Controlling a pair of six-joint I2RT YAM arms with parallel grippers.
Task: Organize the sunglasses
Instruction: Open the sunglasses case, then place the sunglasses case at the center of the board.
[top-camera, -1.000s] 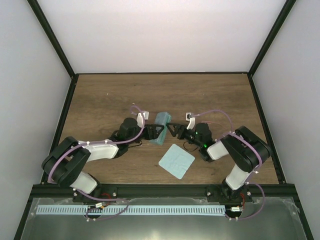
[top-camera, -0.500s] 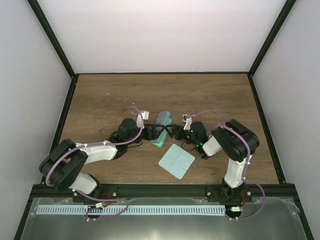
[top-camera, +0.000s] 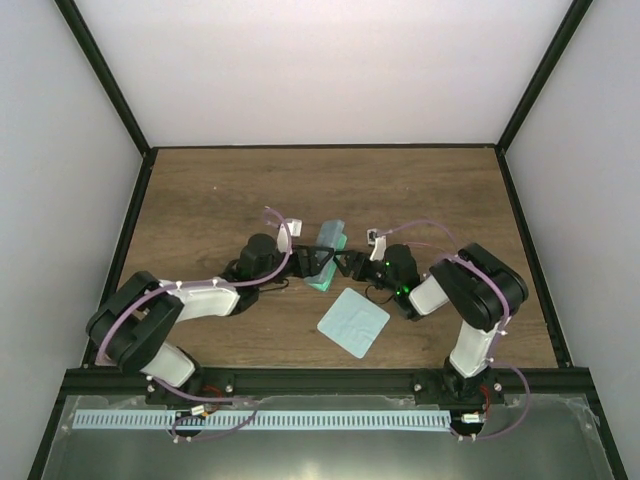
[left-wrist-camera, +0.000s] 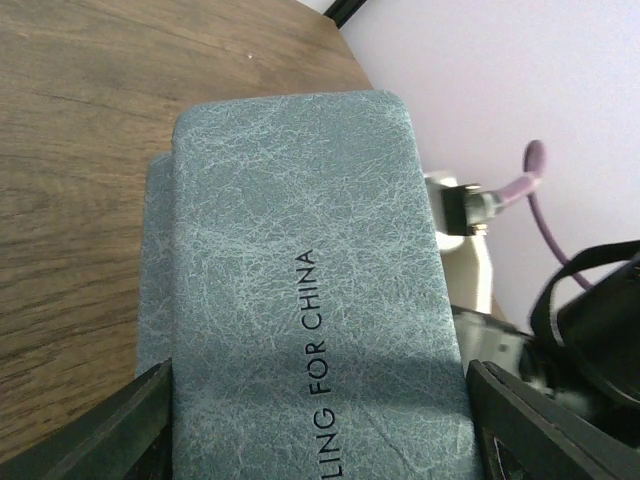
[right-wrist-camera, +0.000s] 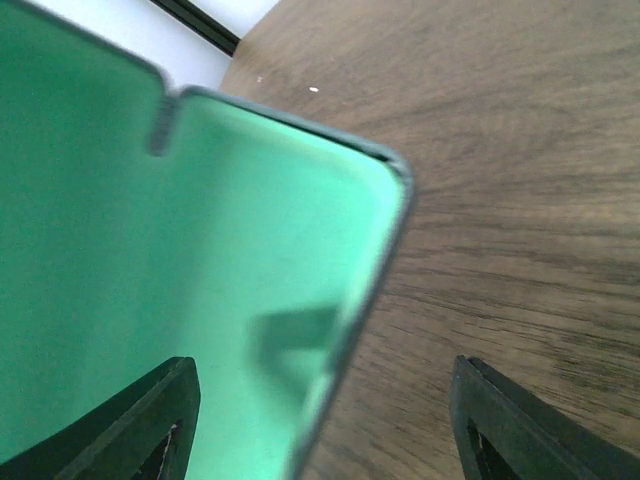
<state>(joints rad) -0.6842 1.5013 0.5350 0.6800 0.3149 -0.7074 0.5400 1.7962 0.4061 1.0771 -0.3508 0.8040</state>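
A teal sunglasses case (top-camera: 327, 243) sits at mid-table between both arms, its lid raised. The left wrist view looks at the lid's outer face (left-wrist-camera: 300, 250), printed with black letters, and my left gripper (left-wrist-camera: 318, 420) is shut on its two side edges. The right wrist view faces the case's green lining (right-wrist-camera: 150, 260). My right gripper (right-wrist-camera: 320, 420) stands open, the edge of the case's lower half running between its jaws without touching either one. From above, the left gripper (top-camera: 305, 260) and the right gripper (top-camera: 345, 262) meet at the case from either side. The sunglasses themselves are out of view.
A light blue cleaning cloth (top-camera: 353, 322) lies flat in front of the case, near the right arm. Black frame rails (top-camera: 130, 240) border the wooden table (top-camera: 420, 190) on the left, right and far sides.
The case has tilted and shifted slightly back and right between the grippers. The right arm's elbow has drawn inward toward the centre. Neither gripper's jaws have changed width.
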